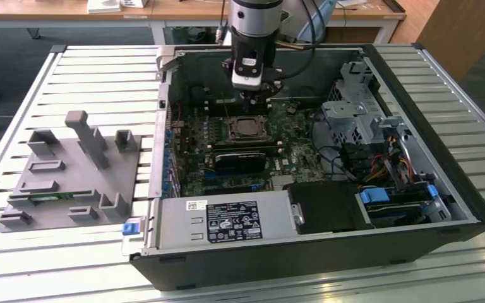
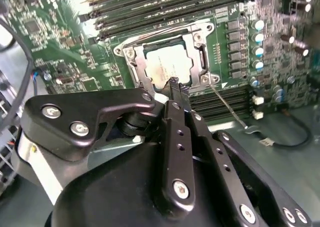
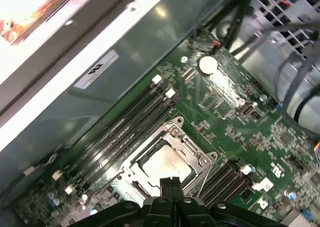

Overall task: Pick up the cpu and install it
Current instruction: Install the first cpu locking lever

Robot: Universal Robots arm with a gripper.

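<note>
Table (image 1: 23,95) of pale slats carries, toward nine o'clock in the exterior view, a grey holder (image 1: 61,173) with upright pegs. Right of it lies an open computer case (image 1: 470,208). At the case's six o'clock edge sits a metal box (image 1: 184,221) bearing a black-and-white label (image 1: 232,222), its print too small to read.

The cpu (image 1: 249,128) lies flat inside the socket frame (image 1: 264,120) on the green board (image 1: 293,158), near the case's middle. The gripper (image 1: 255,95) hangs just above, on the socket's twelve o'clock side. A drive cage (image 1: 352,113) stands toward three o'clock.

In both wrist views the cpu (image 2: 167,67) (image 3: 167,164) shows its silver top within the frame (image 2: 200,42) (image 3: 200,159). The gripper (image 2: 175,84) (image 3: 171,183) has its fingers pressed together, holding nothing, their tips over the chip's edge. In the first wrist view a white sticker (image 3: 97,69) on the case wall is unreadable.
</note>
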